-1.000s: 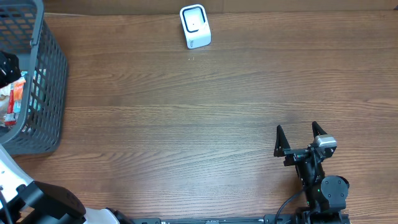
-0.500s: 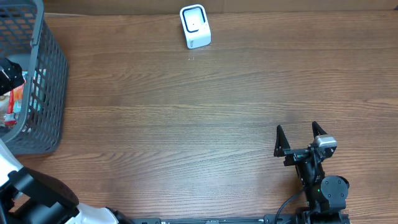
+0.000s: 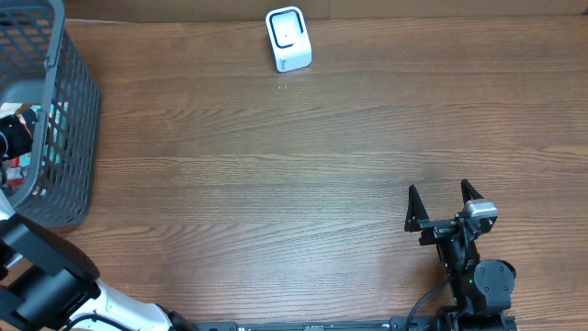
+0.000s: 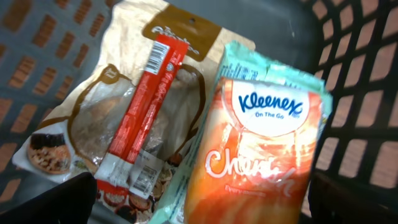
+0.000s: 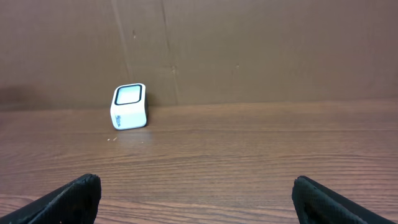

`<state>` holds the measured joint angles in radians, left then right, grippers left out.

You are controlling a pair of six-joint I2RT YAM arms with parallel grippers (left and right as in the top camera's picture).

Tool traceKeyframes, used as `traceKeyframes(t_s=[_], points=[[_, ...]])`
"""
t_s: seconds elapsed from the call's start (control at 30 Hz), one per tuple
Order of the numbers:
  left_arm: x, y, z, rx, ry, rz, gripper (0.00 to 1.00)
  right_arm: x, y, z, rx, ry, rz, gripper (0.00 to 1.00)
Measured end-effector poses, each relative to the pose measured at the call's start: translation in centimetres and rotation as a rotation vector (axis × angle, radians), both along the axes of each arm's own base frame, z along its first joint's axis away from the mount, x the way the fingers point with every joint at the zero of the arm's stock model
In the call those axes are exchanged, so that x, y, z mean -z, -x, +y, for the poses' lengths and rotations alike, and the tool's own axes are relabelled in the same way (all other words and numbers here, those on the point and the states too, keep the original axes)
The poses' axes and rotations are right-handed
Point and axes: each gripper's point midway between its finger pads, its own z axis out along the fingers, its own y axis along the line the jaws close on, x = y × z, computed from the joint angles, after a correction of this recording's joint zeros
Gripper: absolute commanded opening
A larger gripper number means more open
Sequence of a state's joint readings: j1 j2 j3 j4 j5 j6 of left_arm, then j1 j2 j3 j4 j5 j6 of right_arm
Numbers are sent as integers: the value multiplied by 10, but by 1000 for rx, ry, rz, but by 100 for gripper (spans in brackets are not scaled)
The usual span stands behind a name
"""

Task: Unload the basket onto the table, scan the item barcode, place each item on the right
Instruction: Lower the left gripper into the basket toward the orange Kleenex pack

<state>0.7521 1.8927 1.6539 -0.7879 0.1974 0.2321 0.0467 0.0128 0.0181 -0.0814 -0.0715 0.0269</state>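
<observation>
Since only one arm is over the goods, nearer arm: left; the right stands well apart from them.
Left gripper [image 4: 208, 200]: jaws spread wide, nothing between them; both fingertips show dark at the lower corners of the wrist view; it hangs inside the basket, pointed down at the contents.
Directly beneath: orange and teal soft plastic Kleenex tissue pack [image 4: 261, 149], uppermost of the pile, a little right of the midline between the fingers.
Long axis of pack: runs up the wrist view with a slight lean, so the jaws would close across its short side (judgement).
Just beside, to the left: slim red foil stick packet [image 4: 143, 118], lying aslant on a brown printed snack pouch [image 4: 87, 124], and clear of the pack's edge at its lower end.
Barcode: a white label at the stick's lower end may carry one; too small to be sure. None shows on the pack's upper face.
Container: grey plastic mesh basket [image 3: 73, 110], at the table's far left edge.
Right gripper [image 3: 439, 198]: jaws wide apart, empty, raised above the bare wooden table [image 3: 276, 184] near its own base.
Destination: small white box-shaped scanner [image 3: 288, 39], upright at the table's far side, well apart from the basket and both grippers.
Step in hand (judgement): descend and grasp; no item lifted yet.
</observation>
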Motion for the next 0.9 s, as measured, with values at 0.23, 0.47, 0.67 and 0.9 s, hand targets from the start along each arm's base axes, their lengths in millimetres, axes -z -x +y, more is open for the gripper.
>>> traceKeyframes(t_s=[0.23,0.47,0.67,0.9], points=[[6,-1,-1,109,-51,34,100,0,0,0,0,0,0,100],[7,-4,-9,233,-85,42,100,0,0,0,0,0,0,100],[6,-6,-12,307,-112,40,100,0,0,0,0,0,0,100],[7,-10,-14,340,-111,27,100,0,0,0,0,0,0,100]])
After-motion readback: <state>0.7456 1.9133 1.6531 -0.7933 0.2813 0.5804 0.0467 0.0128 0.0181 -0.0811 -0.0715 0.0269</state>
